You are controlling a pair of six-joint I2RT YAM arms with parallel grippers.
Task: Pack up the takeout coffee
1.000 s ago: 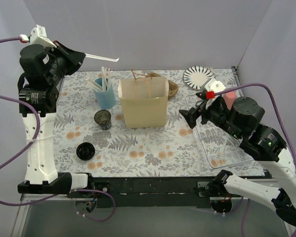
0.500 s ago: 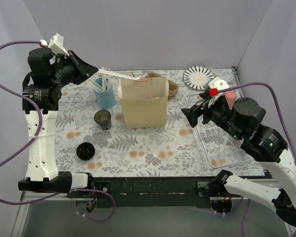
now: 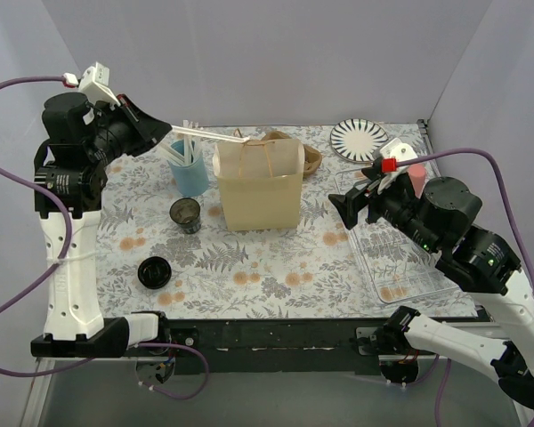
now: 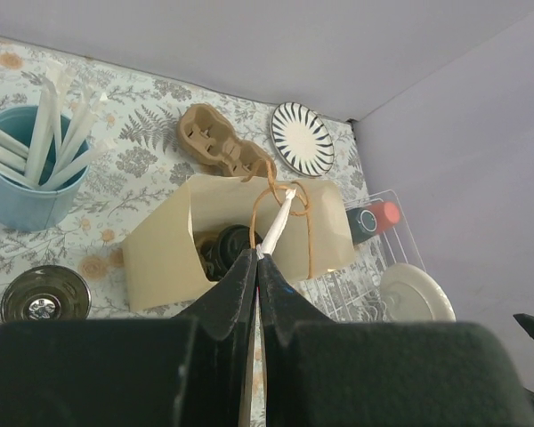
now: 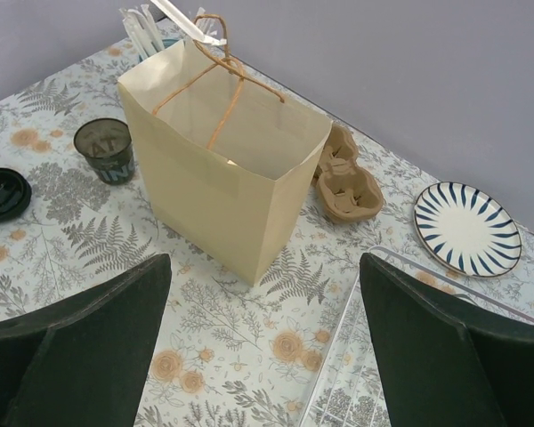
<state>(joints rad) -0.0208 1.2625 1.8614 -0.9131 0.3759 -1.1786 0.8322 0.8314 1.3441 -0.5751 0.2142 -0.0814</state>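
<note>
Takeout coffee (image 3: 185, 214) stands on the bench (image 3: 276, 267) just left of the paper bag (image 3: 258, 191), apart from both my hands. Since a second ago my left hand (image 3: 165, 130), pinching a white utensil (image 3: 210, 135), has swung its tip over the bag mouth. Only the left wrist view shows a second dark cup (image 4: 221, 253) inside the bag. My right hand (image 3: 345, 212) is spread wide, right of the bag. The cup's print is too small to read.

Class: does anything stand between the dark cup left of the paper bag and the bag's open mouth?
Bare table separates the cup from the bag. Only the white stick in the left gripper crosses above the bag's mouth.
</note>
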